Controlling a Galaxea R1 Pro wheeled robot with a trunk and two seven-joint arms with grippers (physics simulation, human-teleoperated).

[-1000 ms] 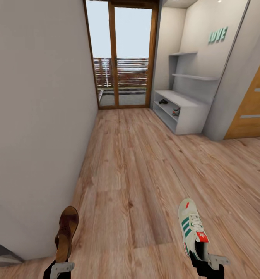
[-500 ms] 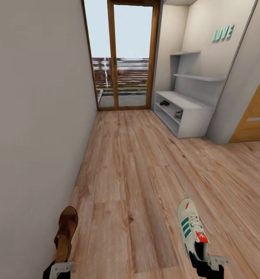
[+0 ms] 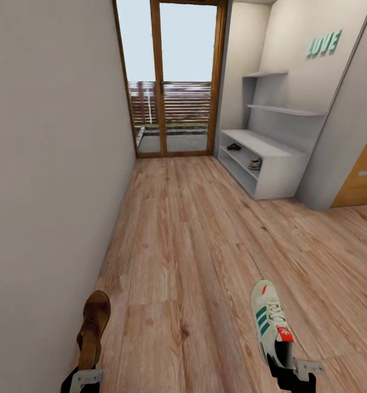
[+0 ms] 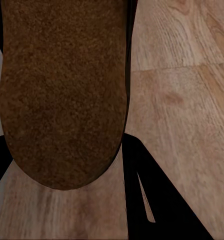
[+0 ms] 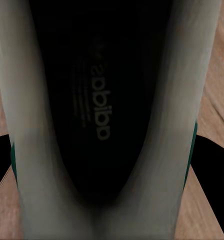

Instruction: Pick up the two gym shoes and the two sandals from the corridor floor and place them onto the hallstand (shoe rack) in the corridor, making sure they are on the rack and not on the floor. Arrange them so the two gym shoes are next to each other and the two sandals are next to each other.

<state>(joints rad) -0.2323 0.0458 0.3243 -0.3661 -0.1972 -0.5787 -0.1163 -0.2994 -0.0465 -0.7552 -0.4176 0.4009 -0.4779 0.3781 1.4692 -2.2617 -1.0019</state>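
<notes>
A long corridor floor [image 3: 194,229] of wood planks runs to a glass door [image 3: 172,82]. The left gripper [image 3: 84,377] is clamped on a brown sandal [image 3: 93,327], the right gripper [image 3: 292,371] on a gym shoe [image 3: 271,322]. The step looks like carrying both to the hallstand [image 3: 271,164], far off by the right wall, where one sandal [image 3: 234,146] and one gym shoe [image 3: 255,163] sit in its upper shelf bay. The way ahead is open; the left wall [image 3: 47,164] is close.
</notes>
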